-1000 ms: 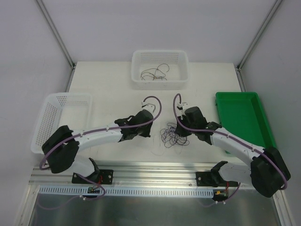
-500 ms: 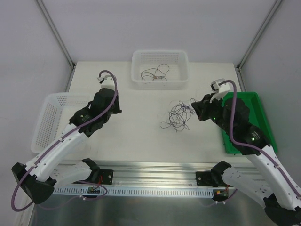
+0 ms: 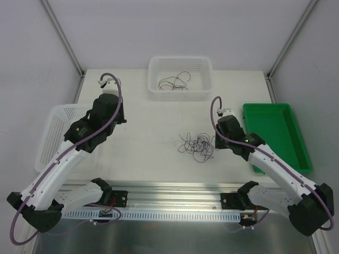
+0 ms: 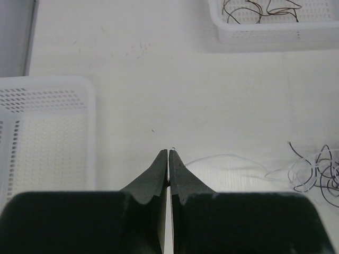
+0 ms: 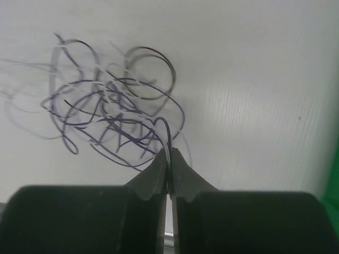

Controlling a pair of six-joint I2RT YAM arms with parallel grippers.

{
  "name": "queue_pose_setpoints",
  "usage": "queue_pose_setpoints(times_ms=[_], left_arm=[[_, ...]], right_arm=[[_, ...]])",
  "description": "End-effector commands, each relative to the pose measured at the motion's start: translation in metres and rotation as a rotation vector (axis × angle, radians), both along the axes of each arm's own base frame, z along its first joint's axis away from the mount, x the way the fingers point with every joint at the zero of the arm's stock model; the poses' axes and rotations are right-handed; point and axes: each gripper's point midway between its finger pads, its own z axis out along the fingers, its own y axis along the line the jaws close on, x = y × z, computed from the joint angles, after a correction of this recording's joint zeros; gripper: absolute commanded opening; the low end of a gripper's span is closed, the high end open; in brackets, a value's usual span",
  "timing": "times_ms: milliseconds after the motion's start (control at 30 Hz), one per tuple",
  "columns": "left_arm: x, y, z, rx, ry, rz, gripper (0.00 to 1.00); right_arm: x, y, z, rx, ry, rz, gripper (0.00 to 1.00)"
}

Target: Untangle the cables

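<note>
White table, tangled cables, baskets, green tray

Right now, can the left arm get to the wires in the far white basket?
Probably yes. The left gripper is over bare table, and nothing stands between it and the far basket, whose open top shows the wires. Its jaws are shut, though, so they must open first.

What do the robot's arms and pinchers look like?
The left arm and right arm are white tubes with chunky black joints. A thick purple hose runs along each. The left gripper and right gripper end in two dark, pointed fingers.
</note>
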Motion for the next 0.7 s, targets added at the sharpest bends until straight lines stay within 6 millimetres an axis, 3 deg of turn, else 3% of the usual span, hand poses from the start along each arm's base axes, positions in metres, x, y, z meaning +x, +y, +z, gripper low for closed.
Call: queue_pose_setpoints(times_ms=[0, 67, 133, 267, 333, 433, 467, 600, 667], left_arm=[[-0.006, 0.032, 0.051, 0.05, -0.106, 0.057, 0.0], [-0.007, 0.047, 0.066, 0.071, -0.139, 0.096, 0.0], [-0.01, 0.06, 0.09, 0.09, -0.188, 0.124, 0.0], [-0.018, 0.072, 0.125, 0.071, -0.268, 0.152, 0.0], [-0.019, 0.066, 0.127, 0.037, -0.275, 0.128, 0.0], [-0.011, 0.044, 0.109, 0.012, -0.229, 0.044, 0.0], [-0.004, 0.029, 0.09, 0.01, -0.178, -0.016, 0.0], [0.011, 0.018, 0.041, 0.047, -0.061, -0.027, 0.0], [0.015, 0.009, 0.019, 0.043, -0.006, -0.058, 0.0]], right_arm=[[-0.006, -0.022, -0.039, -0.026, 0.112, -0.15, 0.07], [-0.005, -0.026, -0.041, -0.014, 0.126, -0.185, 0.07], [0.0, -0.028, -0.028, 0.031, 0.091, -0.203, 0.06], [0.007, -0.035, 0.014, 0.094, -0.014, -0.24, 0.05], [0.005, -0.037, 0.043, 0.143, -0.08, -0.249, 0.04], [0.0, -0.024, 0.068, 0.268, -0.183, -0.171, 0.07], [0.0, -0.019, 0.069, 0.285, -0.187, -0.147, 0.08], [-0.008, -0.021, 0.027, 0.192, -0.021, -0.158, 0.07], [-0.013, -0.015, 0.0, 0.174, 0.064, -0.124, 0.12]])
